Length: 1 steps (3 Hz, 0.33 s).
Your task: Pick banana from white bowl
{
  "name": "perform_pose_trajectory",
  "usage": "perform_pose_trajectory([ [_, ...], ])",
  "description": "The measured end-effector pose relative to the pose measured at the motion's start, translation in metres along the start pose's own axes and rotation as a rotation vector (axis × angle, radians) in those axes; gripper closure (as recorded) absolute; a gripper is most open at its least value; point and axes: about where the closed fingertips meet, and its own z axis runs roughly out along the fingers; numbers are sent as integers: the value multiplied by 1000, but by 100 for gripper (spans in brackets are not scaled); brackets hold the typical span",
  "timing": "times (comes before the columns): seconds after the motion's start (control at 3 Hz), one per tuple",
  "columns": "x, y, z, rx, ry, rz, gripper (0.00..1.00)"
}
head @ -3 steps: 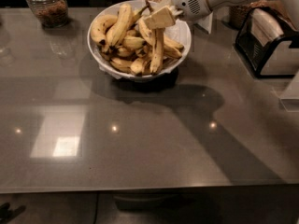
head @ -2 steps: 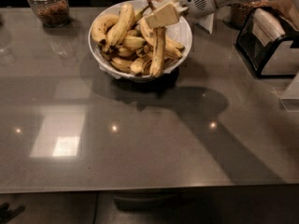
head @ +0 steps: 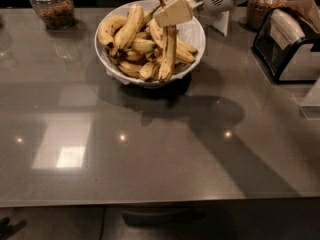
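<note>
Claw (head: 172,13) clamped on the upper end of the banana (head: 167,54), which stands nearly upright with its lower tip among the other bananas (head: 122,31) in the white bowl (head: 196,33) — I judge the grasp made and the lift to be the step in hand. What I need next is a slow, straight rise until the tip is free of the pile and the rim, without dragging its neighbours out. Nearest me, the glossy grey bench (head: 150,184) carries a bright square reflection (head: 65,154) and small spots of lamp light. Further in, a broad shadow (head: 210,116) runs across it toward the bowl. At the right sits a black-and-silver appliance (head: 287,49). At the back left stands a glass jar (head: 51,6) with brown contents — beyond it the room is dark.
</note>
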Motion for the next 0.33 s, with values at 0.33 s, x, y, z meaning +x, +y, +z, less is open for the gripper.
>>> perform_pose_trajectory([
  [0.33, 0, 17, -16, -9, -2, 55, 100],
])
